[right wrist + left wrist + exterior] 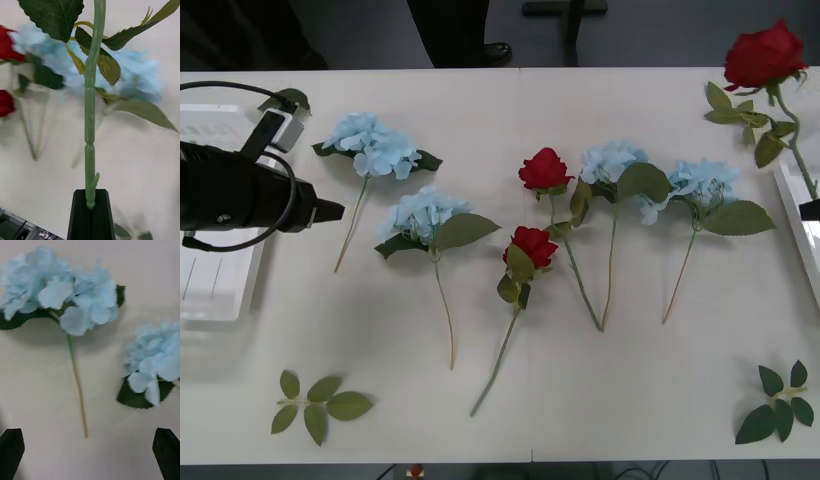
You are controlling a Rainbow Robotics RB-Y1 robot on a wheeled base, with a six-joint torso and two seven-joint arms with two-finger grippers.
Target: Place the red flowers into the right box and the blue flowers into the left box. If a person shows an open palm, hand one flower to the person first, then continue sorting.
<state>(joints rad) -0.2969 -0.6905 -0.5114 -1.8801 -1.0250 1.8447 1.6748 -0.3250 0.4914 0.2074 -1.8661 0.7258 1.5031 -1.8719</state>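
Nearest me, two loose leaf sprigs (318,402) lie at the table's front edge; not mine to sort.

Mid-table: two red flowers (532,248) and four blue flowers (423,215) lie flat in a rough row, stems pointing toward me, the middle ones overlapping at the leaves.

My left gripper (90,453) hangs over the leftmost blue flower (60,288), fingers spread wide, nothing in them. It sits beside the left box (215,290).

My right gripper (90,210) is pinched shut on the stem foot of a red rose (763,55), carried up at the far right above the right box (798,225).

Handling, as I judge it: all light, wiry plastic stems, stiff enough to lift by. Heads are soft fabric and would crush or slip. Take the blue one mid-stem, below the leaf, where it lies bare on the table.
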